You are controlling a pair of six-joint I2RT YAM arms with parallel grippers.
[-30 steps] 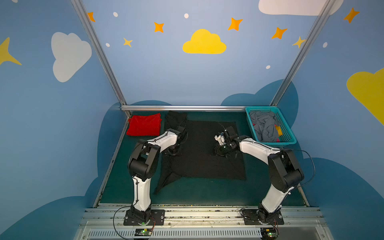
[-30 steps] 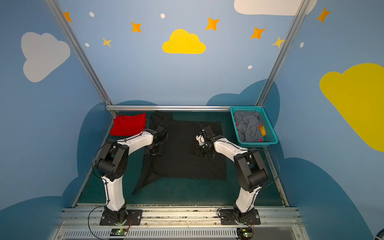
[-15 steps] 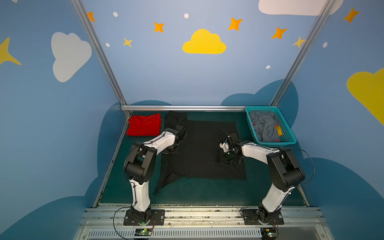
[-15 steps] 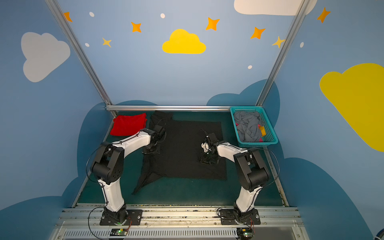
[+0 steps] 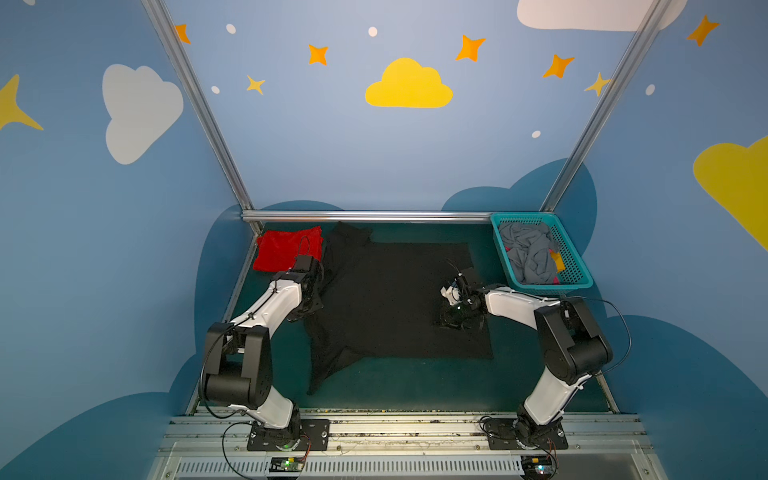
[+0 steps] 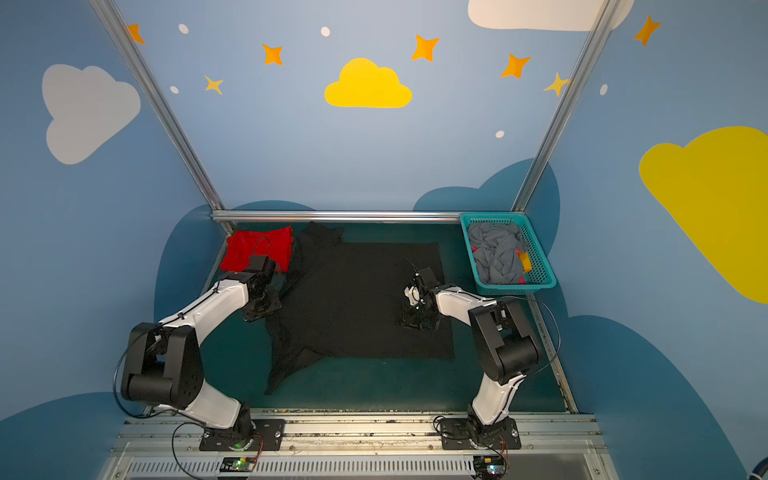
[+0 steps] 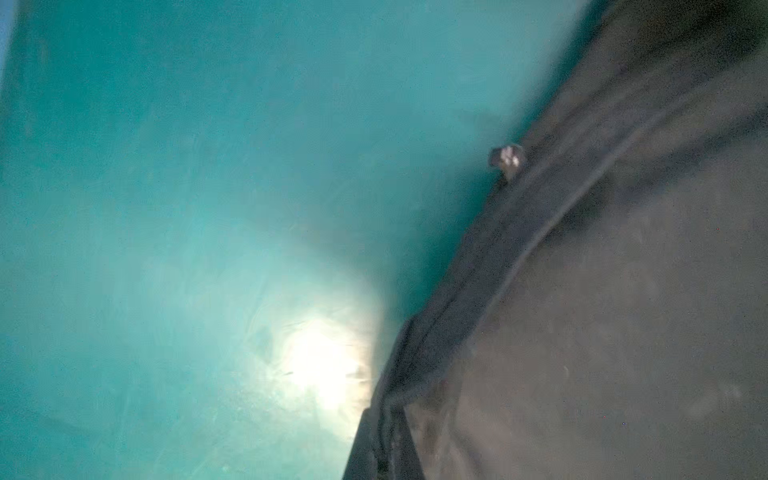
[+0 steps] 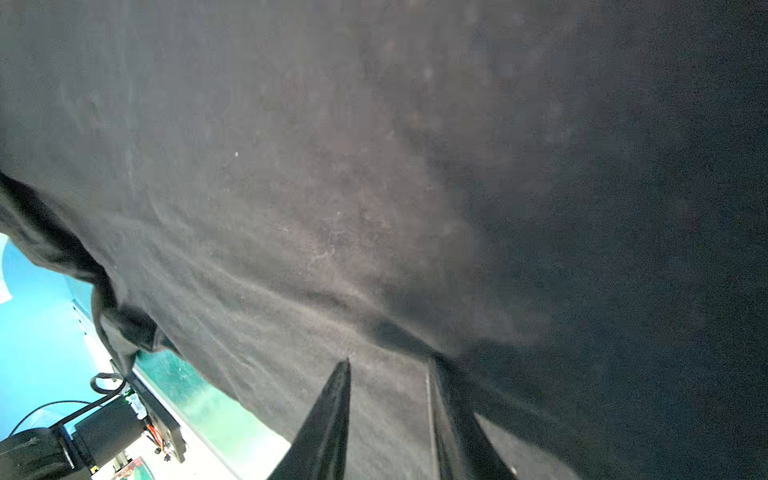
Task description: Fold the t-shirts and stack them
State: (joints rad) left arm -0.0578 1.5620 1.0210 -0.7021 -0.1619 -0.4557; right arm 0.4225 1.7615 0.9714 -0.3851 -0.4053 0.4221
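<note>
The black t-shirt (image 5: 386, 299) (image 6: 353, 299) lies spread plain side up on the teal table, with a sleeve trailing toward the near left. My left gripper (image 5: 311, 306) (image 6: 259, 309) (image 7: 380, 453) is at the shirt's left edge and is shut on its collar. On the shirt's right part, my right gripper (image 5: 455, 322) (image 6: 417, 322) (image 8: 388, 365) stands with its jaws apart. Its fingertips press the cloth, and a fold lies over one finger. The red t-shirt (image 5: 278, 251) (image 6: 245, 249) lies folded at the far left corner.
A teal mesh basket (image 5: 552, 286) (image 6: 515, 286) holding grey clothes (image 5: 528, 257) stands at the far right. A metal rail (image 5: 365, 215) runs along the table's back edge, with blue walls on both sides. The arm bases sit on the near rail.
My left gripper has closed on the black shirt's left edge, and its arm has drawn back to the near left. My right gripper has slid nearer along the shirt's right side.
</note>
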